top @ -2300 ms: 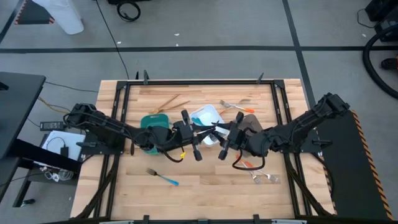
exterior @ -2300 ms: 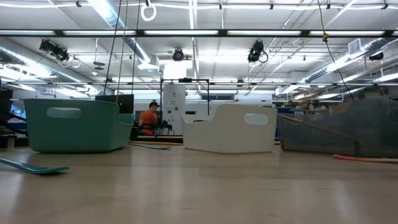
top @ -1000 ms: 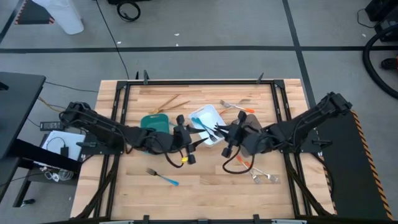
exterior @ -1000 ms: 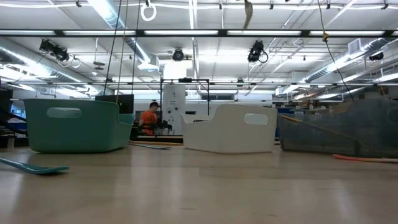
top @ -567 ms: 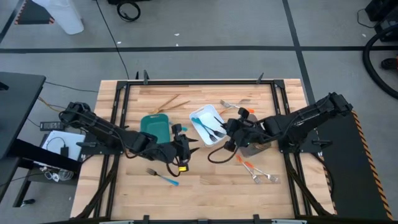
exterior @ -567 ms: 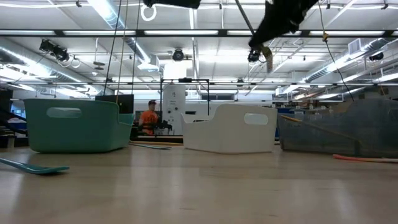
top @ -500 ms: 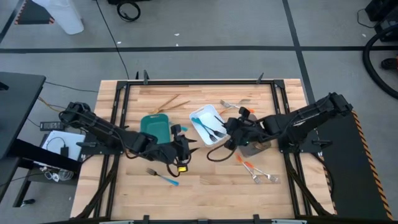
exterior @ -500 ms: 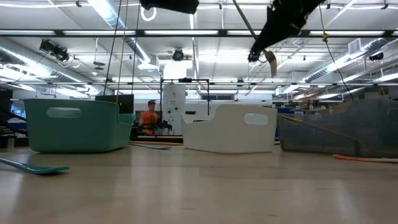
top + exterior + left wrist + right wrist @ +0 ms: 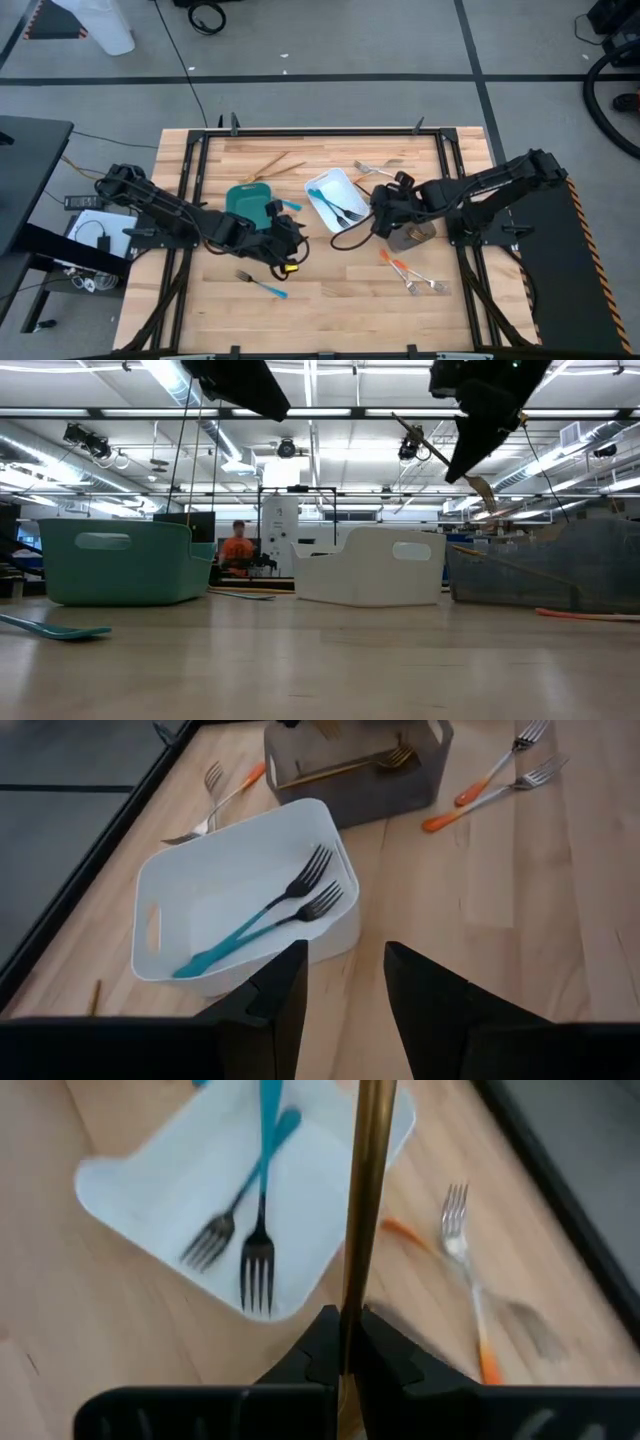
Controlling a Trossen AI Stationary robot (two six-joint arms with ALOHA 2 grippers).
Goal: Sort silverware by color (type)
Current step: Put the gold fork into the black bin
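My right gripper [image 9: 348, 1342] pinches a gold utensil [image 9: 366, 1190] beside the white tray [image 9: 322, 184], which holds two blue-handled forks [image 9: 262, 917]; orange forks [image 9: 398, 265] remain loose. My left gripper [image 9: 345, 982] hovers spread, empty.

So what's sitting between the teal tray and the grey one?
The white tray, holding two blue-handled forks, sits between the teal tray and grey tray, per the high view.

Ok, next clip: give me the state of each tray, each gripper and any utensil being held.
right gripper: shut on gold utensil, lifted off the table
gold utensil: held by its handle above the table
left gripper: open, empty
white tray: upright, holds two blue-handled forks
grey-brown tray: upright, holds gold pieces
teal tray: upright, contents hidden
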